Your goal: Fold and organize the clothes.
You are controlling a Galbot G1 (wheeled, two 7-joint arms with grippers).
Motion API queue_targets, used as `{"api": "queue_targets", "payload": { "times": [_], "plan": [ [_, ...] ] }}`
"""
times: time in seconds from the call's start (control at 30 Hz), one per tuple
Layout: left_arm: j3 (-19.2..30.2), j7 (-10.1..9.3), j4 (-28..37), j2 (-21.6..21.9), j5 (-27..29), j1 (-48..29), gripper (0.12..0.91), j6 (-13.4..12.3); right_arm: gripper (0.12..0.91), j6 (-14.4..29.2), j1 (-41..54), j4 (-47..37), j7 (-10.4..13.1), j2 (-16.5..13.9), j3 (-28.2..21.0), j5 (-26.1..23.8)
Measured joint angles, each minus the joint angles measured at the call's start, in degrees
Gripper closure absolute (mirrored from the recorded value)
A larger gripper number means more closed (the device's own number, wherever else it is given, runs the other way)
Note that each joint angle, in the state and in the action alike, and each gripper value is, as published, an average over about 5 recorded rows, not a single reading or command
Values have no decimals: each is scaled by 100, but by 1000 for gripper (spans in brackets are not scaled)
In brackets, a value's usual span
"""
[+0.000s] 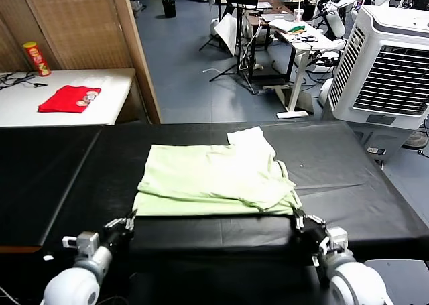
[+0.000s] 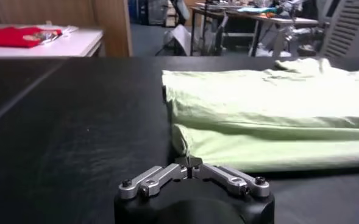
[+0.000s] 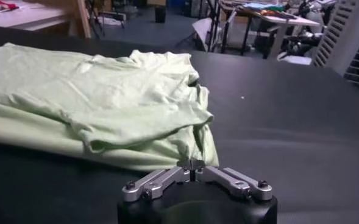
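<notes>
The light-green shirt (image 1: 218, 174) lies folded on the black table (image 1: 60, 164), a bit to the right of the middle, with one layer on top of another. The head view shows the whole shirt from above, and the two claws sit at its near edge. The left gripper (image 1: 130, 218) is at the near left corner, and the right gripper (image 1: 295, 216) is at the near right corner. From up there the claws look tiny, so you cannot tell how they stand. The left wrist view goes in close: the left gripper (image 2: 190, 163) has its fingertips pinched together right at the bottom corner of the shirt (image 2: 270, 122), touching the cloth, but you cannot tell if any cloth is caught between them. The right wrist view shows the right gripper (image 3: 193, 164) pinched the same way, right at the edge of the shirt (image 3: 100, 103) where the cloth bunches up. The head view also shows a red can (image 1: 36, 58) on the white table (image 1: 27, 100) far off to the left, beside a small red cloth (image 1: 68, 98), and a big white fan box (image 1: 385, 64) to the right
</notes>
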Motion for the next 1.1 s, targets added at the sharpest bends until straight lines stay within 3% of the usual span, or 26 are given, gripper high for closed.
{"api": "queue_targets", "payload": {
  "times": [0.1,0.17,0.37,0.43,0.53,0.7,0.8,0.93,1.1],
  "plan": [
    [-82,-9,-216,79,13,314,902,2,879,18,-141,92,-110,42,3,-33],
    [-147,-48,-336,121,2,513,902,30,811,19,-222,171,-181,53,17,-35],
    [-323,-230,-627,115,-134,936,889,203,480,-76,-437,493,-194,54,138,-36],
    [-350,-313,-723,72,-136,1007,831,225,369,-125,-526,671,-197,18,237,24],
    [-386,-498,-900,7,-136,1091,674,282,261,-131,-568,917,-183,-78,440,248],
    [-484,-617,-1331,-2,-308,1090,392,470,229,159,41,756,-136,-270,566,495],
    [-470,-636,-1449,80,-623,800,275,582,227,353,861,200,-148,-315,363,491],
    [-269,-757,-1198,208,-1120,-85,237,697,227,513,2093,-729,-144,-302,-106,476],
    [167,-835,-334,371,-1561,-1540,232,719,227,603,3569,-1979,-125,-165,-768,421]
  ]
}}
